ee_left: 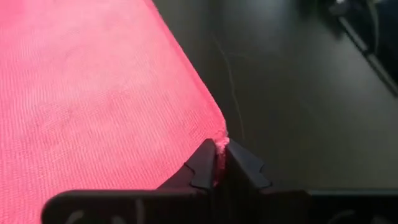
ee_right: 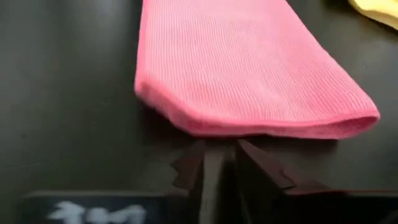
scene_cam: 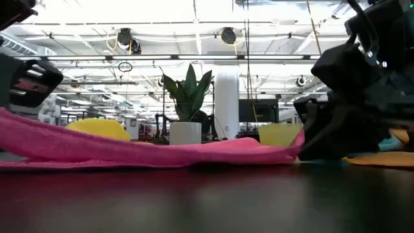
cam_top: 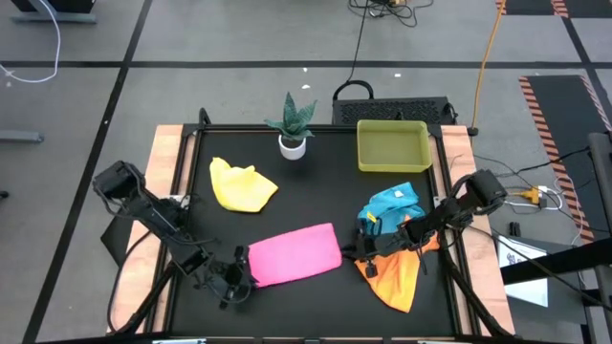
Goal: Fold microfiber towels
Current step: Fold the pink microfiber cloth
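A soft pink microfiber towel, folded into a long flat band, lies on the black table near its six o'clock edge, stretched between the two arms. The left gripper is at the towel's eight o'clock end; in the left wrist view its two dark fingers stand almost together, with the very corner of the pink cloth pinched between their tips. The right gripper is at the towel's three o'clock end, low on the table; in the right wrist view its fingers are slightly parted and the doubled pink edge lies just beyond their tips, touching neither. A crumpled yellow microfiber towel sits toward ten o'clock on the table. A bunched light blue microfiber towel lies at about three o'clock, and an orange microfiber towel spreads just below it toward five o'clock, partly under the right arm. A yellow-green rectangular plastic tray stands at one o'clock, and a small green plant in a white pot stands at twelve.
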`<state>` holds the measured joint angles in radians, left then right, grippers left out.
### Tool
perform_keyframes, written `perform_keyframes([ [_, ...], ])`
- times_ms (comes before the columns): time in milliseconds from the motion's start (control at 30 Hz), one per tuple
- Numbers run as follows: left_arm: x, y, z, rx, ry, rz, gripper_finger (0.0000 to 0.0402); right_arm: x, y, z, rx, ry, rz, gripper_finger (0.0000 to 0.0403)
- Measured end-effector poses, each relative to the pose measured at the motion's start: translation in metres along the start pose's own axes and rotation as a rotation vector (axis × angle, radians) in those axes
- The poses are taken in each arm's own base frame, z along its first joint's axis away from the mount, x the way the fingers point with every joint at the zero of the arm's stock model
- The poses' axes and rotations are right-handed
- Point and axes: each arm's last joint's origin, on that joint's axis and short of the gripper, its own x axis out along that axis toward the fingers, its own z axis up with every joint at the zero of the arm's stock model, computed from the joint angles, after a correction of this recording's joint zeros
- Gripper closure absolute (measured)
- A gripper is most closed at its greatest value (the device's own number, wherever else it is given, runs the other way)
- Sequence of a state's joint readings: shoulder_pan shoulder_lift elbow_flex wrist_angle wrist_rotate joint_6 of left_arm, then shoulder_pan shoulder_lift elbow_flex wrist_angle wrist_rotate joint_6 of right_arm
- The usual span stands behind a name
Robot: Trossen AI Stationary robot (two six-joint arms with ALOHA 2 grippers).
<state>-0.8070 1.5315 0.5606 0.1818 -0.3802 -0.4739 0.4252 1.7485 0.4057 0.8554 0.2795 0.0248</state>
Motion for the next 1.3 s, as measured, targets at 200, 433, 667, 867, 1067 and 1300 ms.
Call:
perform_keyframes([
  [200, -0.023, 0.004, 0.022, -0.109, -0.066, -0.130, 0.0276, -0.018, -0.001, 0.031, 0.085, -0.144, 0.134, 0.0240],
  [433, -0.030, 0.021, 0.030, -0.086, -0.113, 0.029, 0.0264, -0.021, -0.015, 0.040, 0.224, -0.169, 0.068, 0.0260],
  [667, -0.022, 0.029, 0.019, -0.058, -0.005, 0.089, 0.0291, -0.001, -0.017, 0.031, 0.236, -0.105, 0.074, 0.0318],
  [867, -0.004, 0.045, 0.010, -0.062, 0.092, 0.189, 0.0312, 0.039, -0.024, 0.040, 0.224, -0.026, 0.023, 0.0361],
  [1067, 0.012, 0.073, 0.005, -0.014, 0.160, 0.340, 0.0329, 0.048, -0.041, 0.038, 0.330, 0.128, -0.156, 0.0400],
  [1300, 0.005, 0.094, 0.017, 0.117, 0.153, 0.423, 0.0351, 0.025, -0.036, 0.045, 0.489, 0.172, -0.305, 0.0401],
])
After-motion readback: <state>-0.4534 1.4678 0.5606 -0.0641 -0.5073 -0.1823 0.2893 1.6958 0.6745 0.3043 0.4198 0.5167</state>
